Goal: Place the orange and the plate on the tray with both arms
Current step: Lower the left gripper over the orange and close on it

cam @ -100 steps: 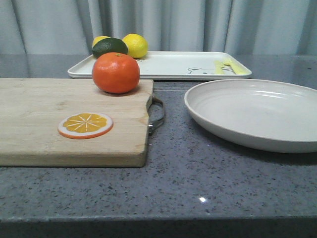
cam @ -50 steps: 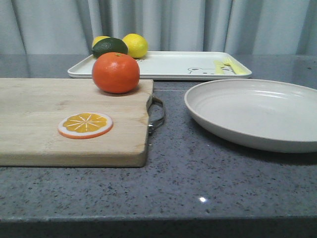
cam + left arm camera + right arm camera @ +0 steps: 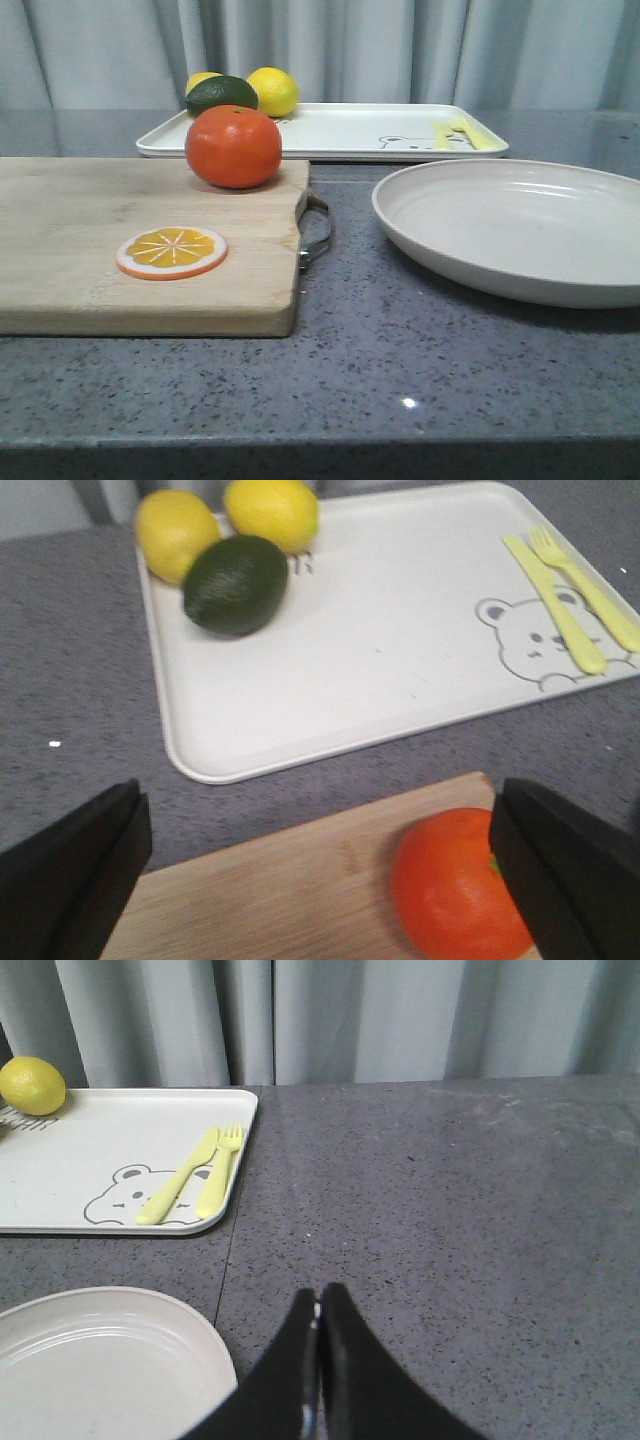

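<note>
Sitting on the cutting board (image 3: 90,240), the orange (image 3: 234,147) looks glossy, round, green-stemmed.

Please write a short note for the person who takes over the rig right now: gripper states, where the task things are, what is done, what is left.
Left gripper: open, empty, above the orange.
Right gripper: shut, empty, beside the plate.
The orange sits on the cutting board, near its far right corner.
The plate lies on the counter, right of the board.
The tray is at the back, holding two lemons and a dark green fruit at its left end.
Done: nothing.
Left: put the orange and the plate on the tray.
</note>
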Robot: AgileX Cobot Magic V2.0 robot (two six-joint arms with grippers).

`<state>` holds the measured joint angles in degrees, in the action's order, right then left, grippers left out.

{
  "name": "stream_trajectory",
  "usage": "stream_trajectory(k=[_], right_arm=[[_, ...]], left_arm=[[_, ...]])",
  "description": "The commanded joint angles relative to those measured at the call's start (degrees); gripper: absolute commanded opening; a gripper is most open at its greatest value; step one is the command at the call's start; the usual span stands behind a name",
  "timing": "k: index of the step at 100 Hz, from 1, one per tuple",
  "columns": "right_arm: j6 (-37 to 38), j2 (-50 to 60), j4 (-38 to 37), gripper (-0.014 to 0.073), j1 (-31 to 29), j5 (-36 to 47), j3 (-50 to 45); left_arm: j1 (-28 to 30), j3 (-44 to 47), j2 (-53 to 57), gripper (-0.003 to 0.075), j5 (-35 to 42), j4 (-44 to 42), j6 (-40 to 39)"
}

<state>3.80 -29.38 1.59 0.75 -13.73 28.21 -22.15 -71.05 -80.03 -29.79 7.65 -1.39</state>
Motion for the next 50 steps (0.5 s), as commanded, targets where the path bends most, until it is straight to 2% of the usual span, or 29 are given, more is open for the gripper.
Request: stream_trajectory(k=[1,25,50], right_arm=[[0.23,-0.63,-0.29,-0.0067,-0.21,4.62,2.1],[0.23,-0.63,-0.29,-0.0067,-0.21,4.62,2.1],[0.23,-0.63,-0.29,-0.0067,-0.21,4.5,2.1]], left_arm=[[-2.3,-6.62,-2.34,0.0662,-2.13,2.41,-0.31],[-4.71,-18.6,-13.23,0.0662,-16.24,6.23,-0.31],[-5.59,-23.14,-19.29,0.0662,-22.64,6.63,-0.21]])
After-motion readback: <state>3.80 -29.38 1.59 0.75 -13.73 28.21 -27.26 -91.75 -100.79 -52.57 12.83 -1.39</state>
